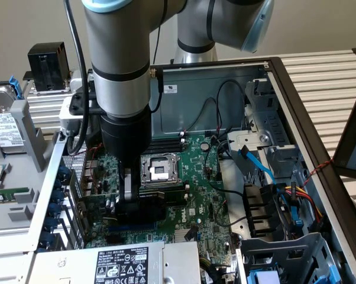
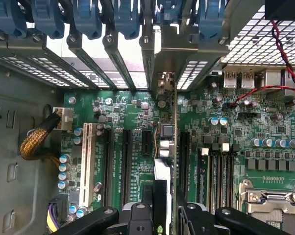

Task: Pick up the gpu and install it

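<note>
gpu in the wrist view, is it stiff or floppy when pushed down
Probably stiff: the gpu is a flat board with a metal end bracket. Held edge-down by the gripper, it may tilt sideways if pushed unevenly. Its bare board is likely fragile.

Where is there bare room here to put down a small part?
Free: the slatted table beyond the case wall at the exterior view's right; the grey case floor beside the braided cable. Crowded: the motherboard slots under the end effector holding the gpu; the cabled drive bays.
</note>
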